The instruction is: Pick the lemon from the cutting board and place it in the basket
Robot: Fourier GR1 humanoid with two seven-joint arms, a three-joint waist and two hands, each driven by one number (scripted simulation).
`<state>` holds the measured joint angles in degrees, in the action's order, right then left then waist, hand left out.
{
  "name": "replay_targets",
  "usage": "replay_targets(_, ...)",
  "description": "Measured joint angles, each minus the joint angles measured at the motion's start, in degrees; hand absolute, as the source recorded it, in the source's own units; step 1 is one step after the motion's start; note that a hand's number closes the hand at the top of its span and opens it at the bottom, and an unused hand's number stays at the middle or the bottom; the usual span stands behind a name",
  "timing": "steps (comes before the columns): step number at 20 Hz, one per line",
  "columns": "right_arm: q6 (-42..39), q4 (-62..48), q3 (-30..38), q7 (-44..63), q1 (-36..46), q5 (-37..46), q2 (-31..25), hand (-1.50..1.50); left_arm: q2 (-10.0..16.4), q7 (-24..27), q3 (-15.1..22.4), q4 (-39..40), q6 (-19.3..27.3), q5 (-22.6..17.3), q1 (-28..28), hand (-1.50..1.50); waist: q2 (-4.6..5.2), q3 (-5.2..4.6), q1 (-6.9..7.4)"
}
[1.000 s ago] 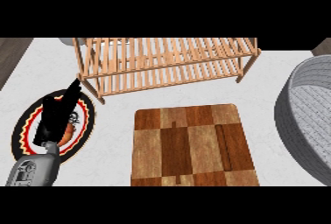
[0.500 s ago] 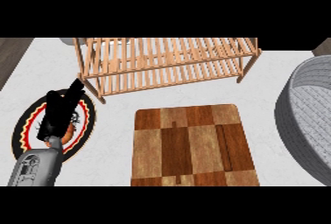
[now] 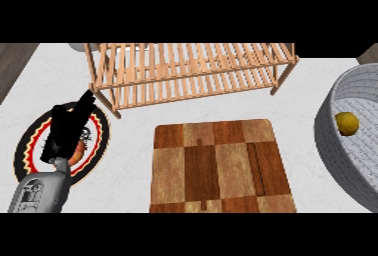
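The yellow lemon lies inside the grey woven basket at the right edge, near its left side. The wooden cutting board in the middle of the counter has nothing on it. My left hand hangs over a round plate at the left, fingers straight and pointing away from me toward the rack, holding nothing. Its grey forearm comes in from the lower left. My right hand does not show.
A slatted wooden rack stands across the back of the counter, behind the board. Under my left hand lies a plate with a black, red and yellow rim. White counter shows between board and basket.
The lemon now shows in the basket, where none was visible before. My left hand's fingers, slightly drawn in half a second ago, have stretched out toward the rack again.
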<state>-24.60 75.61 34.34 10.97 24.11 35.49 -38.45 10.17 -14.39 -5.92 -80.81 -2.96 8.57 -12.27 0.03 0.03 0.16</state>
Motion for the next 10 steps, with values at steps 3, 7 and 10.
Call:
replay_targets(3,3.6,-0.8,1.9,-2.0,0.2,-1.5,1.1,-1.5,-0.2,0.2,0.0,0.2,0.4,0.3,-0.4,0.0,-0.01,-0.01,-0.07)
replay_targets(7,8.9,-0.3,5.5,-2.8,0.7,-3.4,2.1,-1.5,0.3,1.2,-0.6,1.0,-0.3,-0.3,-0.2,0.0,-0.02,0.0,-0.16)
replay_targets(10,11.3,-0.4,9.2,-2.6,0.3,-5.2,1.2,-1.5,0.7,1.7,-1.0,1.1,-0.7,-0.6,0.1,0.0,-0.06,-0.03,-0.3)
